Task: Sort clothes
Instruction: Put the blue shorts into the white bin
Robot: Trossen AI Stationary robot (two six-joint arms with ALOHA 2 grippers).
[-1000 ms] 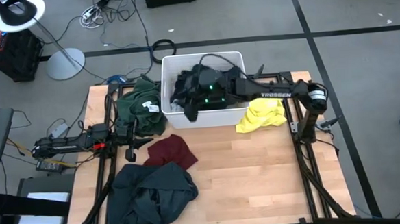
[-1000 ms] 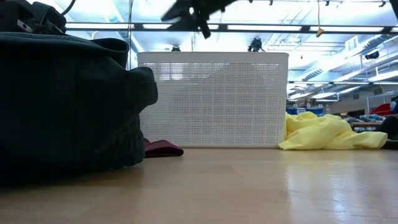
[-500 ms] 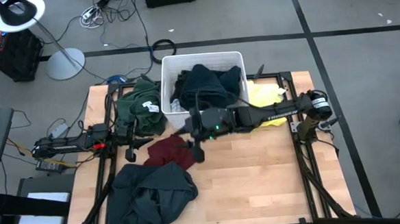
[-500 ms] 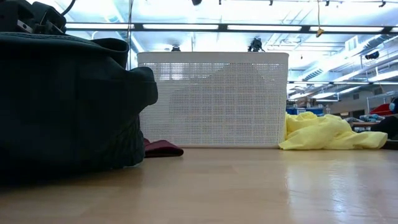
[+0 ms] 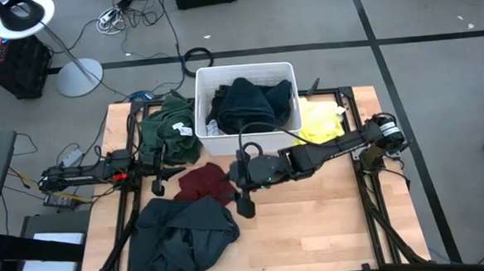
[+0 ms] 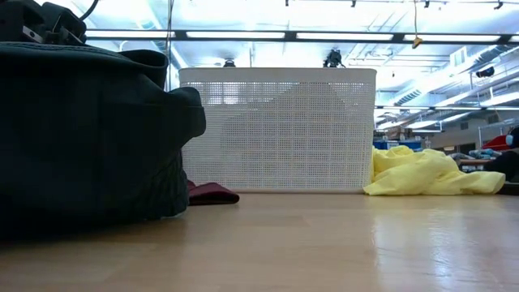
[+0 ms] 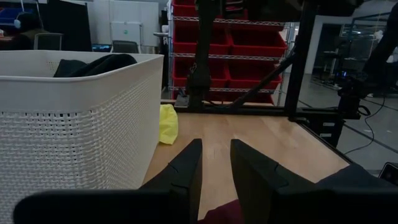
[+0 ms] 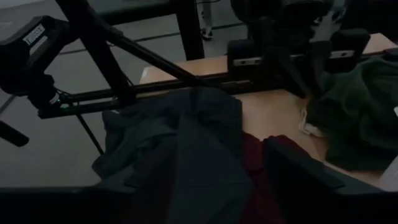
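The right gripper (image 5: pixel 244 203) is hanging with fingers parted over the tabletop (image 5: pixel 313 223) beside the maroon piece (image 5: pixel 205 184); the left gripper (image 5: pixel 158 186), fingers slightly apart, is waiting at the left edge.

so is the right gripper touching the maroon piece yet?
Not yet. In the high view the right gripper sits at the edge of the maroon piece, but it is well above the cloth. The right wrist view shows maroon between its open fingers, no contact.

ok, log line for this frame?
right gripper: open, above maroon piece | left gripper: waiting, table's left edge | tub: holds dark clothes
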